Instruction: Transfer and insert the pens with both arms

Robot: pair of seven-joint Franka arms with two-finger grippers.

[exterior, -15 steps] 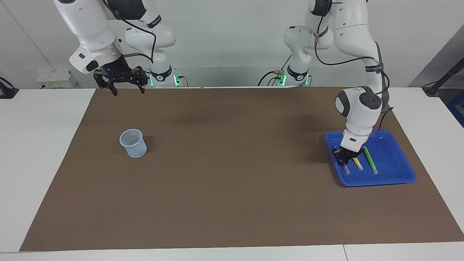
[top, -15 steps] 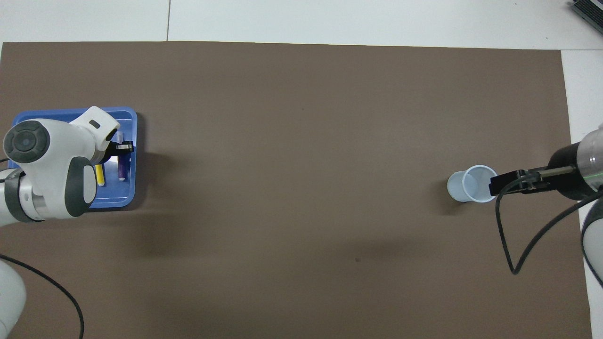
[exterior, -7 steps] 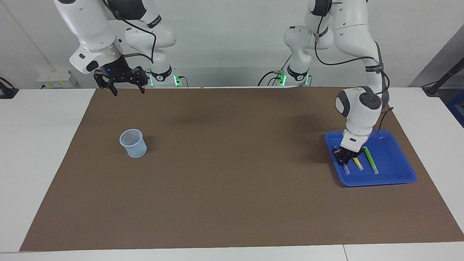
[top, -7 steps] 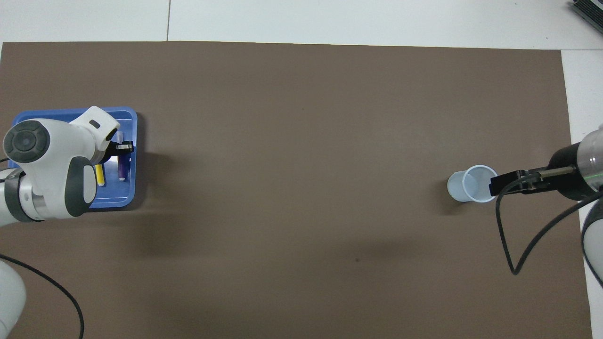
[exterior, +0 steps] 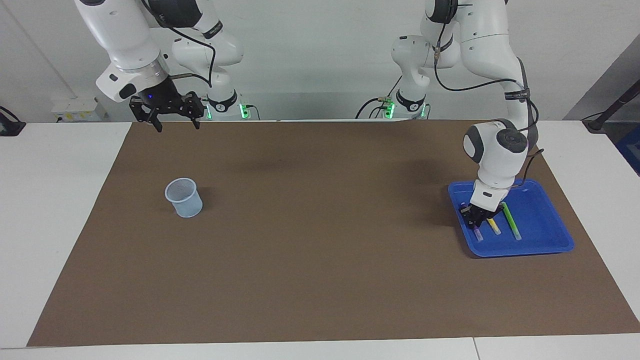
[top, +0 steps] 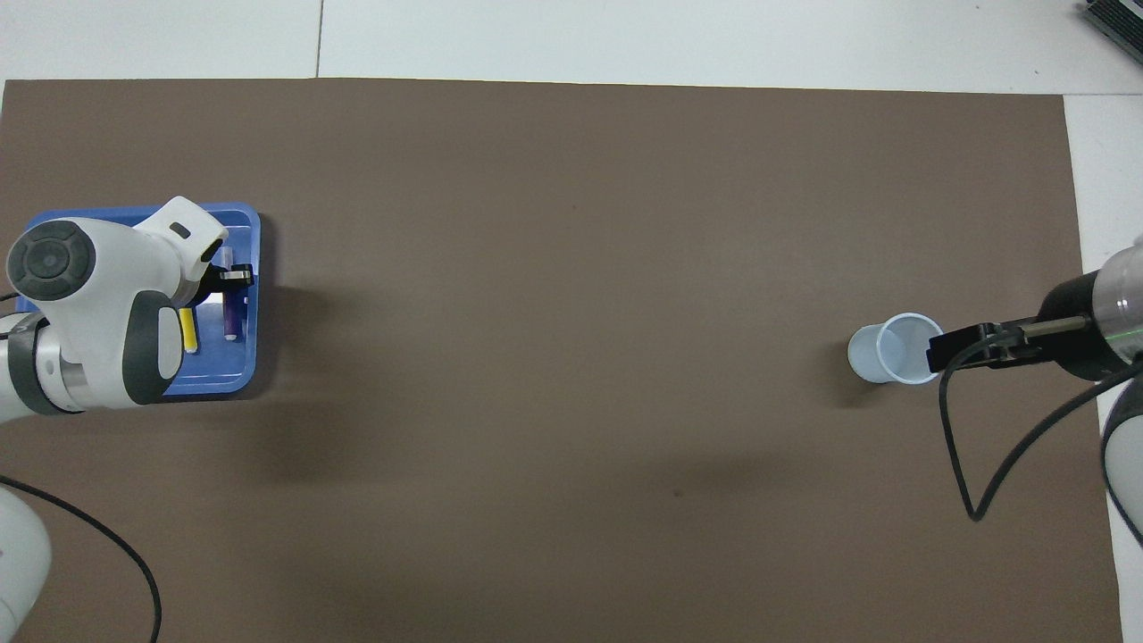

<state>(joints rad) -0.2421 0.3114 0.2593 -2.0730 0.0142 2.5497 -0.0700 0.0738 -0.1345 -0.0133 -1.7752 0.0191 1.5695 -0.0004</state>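
Observation:
Three pens lie side by side in a blue tray [exterior: 546, 222] at the left arm's end of the table: purple [exterior: 478, 233], yellow [exterior: 494, 228] and green [exterior: 511, 222]. My left gripper [exterior: 475, 220] reaches down into the tray and is shut on the purple pen [top: 230, 317], which still rests low in the tray [top: 243, 364]. From overhead the yellow pen [top: 188, 329] shows beside it, while the arm hides the green one. My right gripper [exterior: 178, 126] hangs open and empty high over the mat, and from overhead its tip [top: 945, 349] overlaps the cup's rim.
A pale translucent cup [exterior: 184, 198] stands upright on the brown mat toward the right arm's end [top: 893, 348]. The mat [exterior: 320, 240] covers most of the white table. A black cable loops from the right arm over the mat.
The left arm's wrist has shifted very slightly above the tray, gripper still on the purple pen. The right arm has not moved.

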